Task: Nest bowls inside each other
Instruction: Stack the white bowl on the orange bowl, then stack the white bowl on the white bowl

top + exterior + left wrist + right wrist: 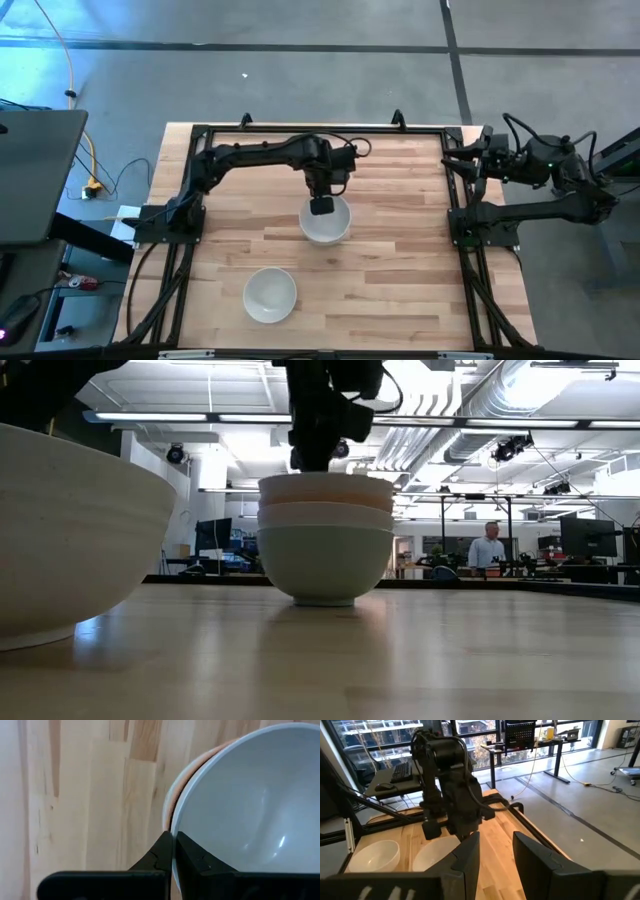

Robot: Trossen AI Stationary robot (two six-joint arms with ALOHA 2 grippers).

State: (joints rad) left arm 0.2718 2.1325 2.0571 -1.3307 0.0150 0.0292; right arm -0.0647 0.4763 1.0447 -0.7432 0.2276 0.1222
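High view: left pincer (322, 206) grips stacked bowls' (326, 226) rim.

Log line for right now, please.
left gripper: shut on top white bowl's rim, over nested stack | right gripper: open, parked at table's right edge | loose white bowl: near front

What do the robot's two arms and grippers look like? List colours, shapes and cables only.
Both arms are dark, nearly black, built of slim jointed links. The left gripper has two flat black angular fingers tapering to narrow tips. The right gripper has two broad, dark grey, slab-like fingers. Loose black cables loop around each arm's upper joints, seen from above.
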